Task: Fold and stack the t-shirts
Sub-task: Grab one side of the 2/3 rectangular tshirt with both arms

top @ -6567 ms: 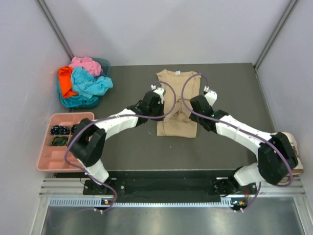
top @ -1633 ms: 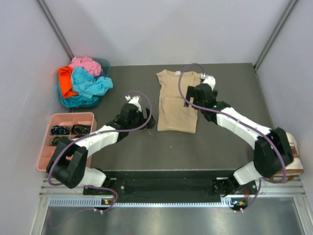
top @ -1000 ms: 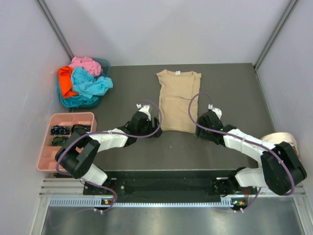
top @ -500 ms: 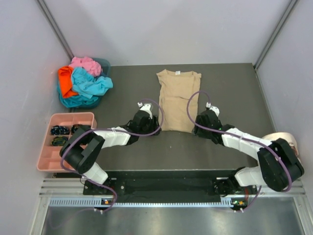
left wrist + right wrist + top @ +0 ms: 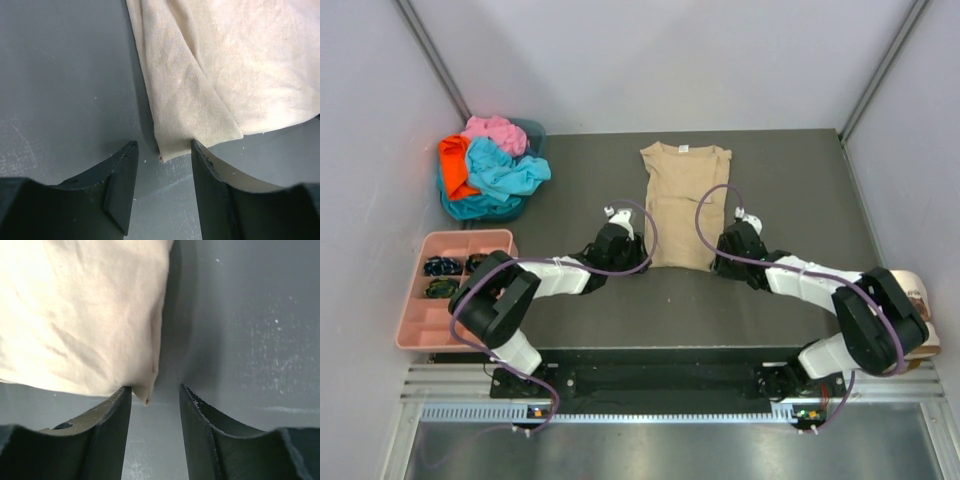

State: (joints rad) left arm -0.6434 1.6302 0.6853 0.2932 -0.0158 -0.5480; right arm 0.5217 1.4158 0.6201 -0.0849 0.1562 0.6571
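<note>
The dark table (image 5: 790, 190) carries a flat tan t-shirt (image 5: 682, 205), a teal basket (image 5: 534, 130) of shirts (image 5: 495, 165) and a pink tray (image 5: 410, 330).

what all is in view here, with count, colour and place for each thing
tan shirt: one, tan, flat at table centre, sides folded in
shirt pile: turquoise, orange and pink, bunched in the bin, far left corner
bin: one, dark teal, far left corner
tray: one, pink, left edge, nearer than the bin
dark items: three small clumps, in the tray's far compartments
cap: one, cream, right edge, partly hidden by the right arm
table: one, dark grey
left end effector: one, black, open around the tan shirt's near left corner
right end effector: one, black, open around its near right corner
</note>
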